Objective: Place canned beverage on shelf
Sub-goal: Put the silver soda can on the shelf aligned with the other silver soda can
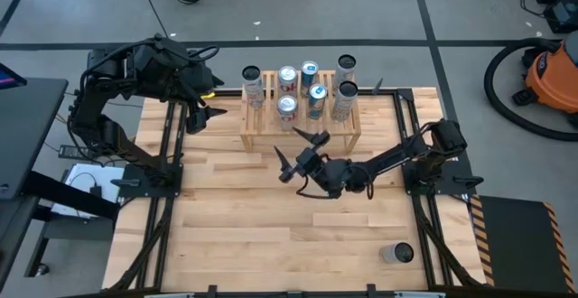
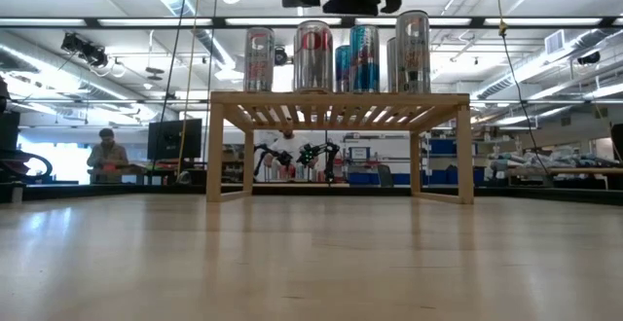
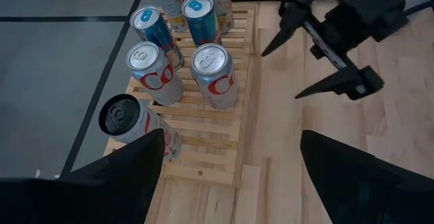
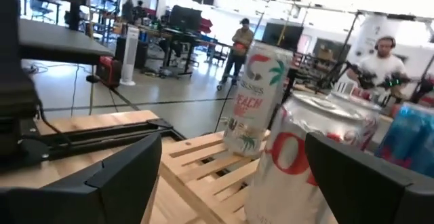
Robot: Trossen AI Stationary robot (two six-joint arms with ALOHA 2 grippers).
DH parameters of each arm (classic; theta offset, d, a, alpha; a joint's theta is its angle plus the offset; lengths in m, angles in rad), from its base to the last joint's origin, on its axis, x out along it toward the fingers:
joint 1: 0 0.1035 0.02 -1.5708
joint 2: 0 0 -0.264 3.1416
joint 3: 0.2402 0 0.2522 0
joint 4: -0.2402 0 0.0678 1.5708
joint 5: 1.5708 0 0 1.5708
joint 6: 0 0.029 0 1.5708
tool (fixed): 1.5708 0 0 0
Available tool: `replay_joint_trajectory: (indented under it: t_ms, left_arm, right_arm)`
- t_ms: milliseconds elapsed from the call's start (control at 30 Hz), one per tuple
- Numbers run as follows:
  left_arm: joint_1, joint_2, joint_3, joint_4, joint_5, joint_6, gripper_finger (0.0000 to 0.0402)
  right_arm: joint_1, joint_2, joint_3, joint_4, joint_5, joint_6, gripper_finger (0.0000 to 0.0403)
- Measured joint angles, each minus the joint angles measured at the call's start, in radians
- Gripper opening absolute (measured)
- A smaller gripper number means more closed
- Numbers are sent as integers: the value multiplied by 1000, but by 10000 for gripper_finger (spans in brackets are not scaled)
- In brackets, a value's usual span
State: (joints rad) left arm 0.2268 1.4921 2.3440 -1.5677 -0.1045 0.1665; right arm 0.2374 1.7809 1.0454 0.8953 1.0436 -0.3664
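Observation:
The light-wood slatted shelf stands at the table's far middle, also in the low view and the left wrist view. Several cans stand upright on its slats, among them a silver red-lettered can and a blue one. My right gripper is open and empty, just in front of the shelf's near edge, pointing at the cans. My left gripper is open and empty, off the shelf's left end.
One more can is on the table near the front right corner. Dark frame rails run along the table's left and right sides. Bare wood lies between the shelf and the near edge. People stand in the room beyond.

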Motion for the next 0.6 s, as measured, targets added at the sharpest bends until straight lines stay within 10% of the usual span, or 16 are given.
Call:
replay_joint_trajectory:
  t_ms: [600]
  left_arm:
    - [0,0,0,0,0,-1,346]
  right_arm:
    - [-67,0,0,-142,-25,190,176]
